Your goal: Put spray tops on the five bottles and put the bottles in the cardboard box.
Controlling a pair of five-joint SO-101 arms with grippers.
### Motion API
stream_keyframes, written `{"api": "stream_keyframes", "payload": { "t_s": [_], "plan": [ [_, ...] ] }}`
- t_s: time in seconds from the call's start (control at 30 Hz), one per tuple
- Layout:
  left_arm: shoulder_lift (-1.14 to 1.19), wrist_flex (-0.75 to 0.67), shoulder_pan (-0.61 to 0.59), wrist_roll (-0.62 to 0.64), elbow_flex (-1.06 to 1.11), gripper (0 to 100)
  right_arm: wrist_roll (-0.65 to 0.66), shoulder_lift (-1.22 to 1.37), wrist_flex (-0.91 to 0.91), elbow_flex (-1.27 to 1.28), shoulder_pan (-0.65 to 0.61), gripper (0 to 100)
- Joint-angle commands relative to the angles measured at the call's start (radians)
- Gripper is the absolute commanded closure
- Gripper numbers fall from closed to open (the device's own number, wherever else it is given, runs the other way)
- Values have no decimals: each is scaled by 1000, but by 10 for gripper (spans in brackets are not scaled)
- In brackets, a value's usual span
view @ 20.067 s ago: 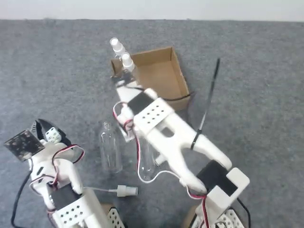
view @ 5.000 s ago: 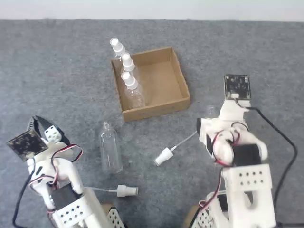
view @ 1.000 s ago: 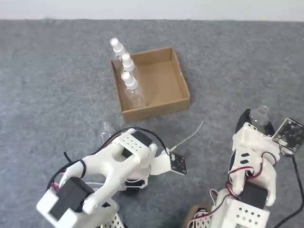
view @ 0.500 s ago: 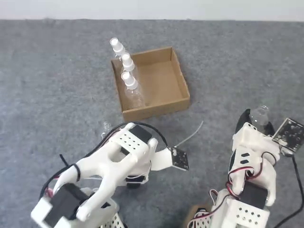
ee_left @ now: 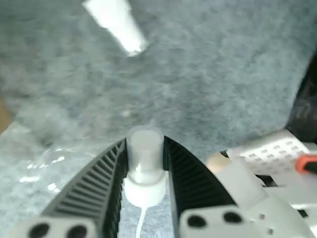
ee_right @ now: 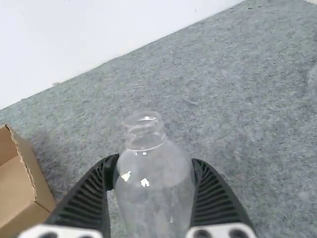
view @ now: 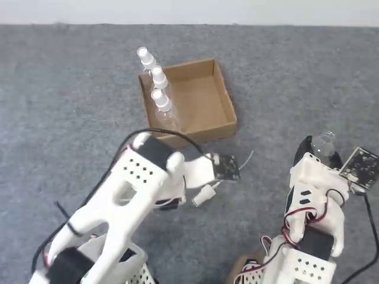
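Observation:
My right gripper (ee_right: pixel 154 168) is shut on a clear bottle (ee_right: pixel 143 131) with no top, held upright at the table's right side (view: pixel 325 141). Between the ribbed fingers of my left gripper (ee_left: pixel 144 141) sits a white spray top (ee_left: pixel 144 166), its tube trailing back toward the wrist. The left arm (view: pixel 148 177) stretches over the middle of the table. A second spray top (view: pixel 204 195) lies on the carpet by that arm, its thin tube pointing right. The cardboard box (view: pixel 222 103) holds three bottles with tops (view: pixel 160 100) along its left wall.
Grey carpet covers the table. The loose spray top (ee_left: pixel 116 25) lies ahead of my left gripper. A clear, blurred shape (ee_left: pixel 42 156), perhaps a bottle, lies beside the left fingers. The box's corner (ee_right: pixel 20 173) stands near the held bottle.
My left arm has risen and swung away from the front edge toward the box, uncovering the loose spray top on the carpet. The right arm and its bottle have moved to the right.

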Motion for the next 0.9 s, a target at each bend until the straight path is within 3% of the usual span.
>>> {"api": "stream_keyframes", "payload": {
  "t_s": [0.0, 0.17, 0.33, 0.87],
  "plan": [
    [-98, 38, -44, 23, -87, 988, -9, -22, -16, -15, 12, 991],
    [-166, 35, -126, 26, -151, 988, -9, -22, -15, -14, 12, 991],
    [-259, 34, -204, 115, -260, 988, -9, -24, -51, 23, -8, 991],
    [-574, -175, -213, 422, -263, 988, -8, -24, -62, 40, -45, 991]
  ]
}}
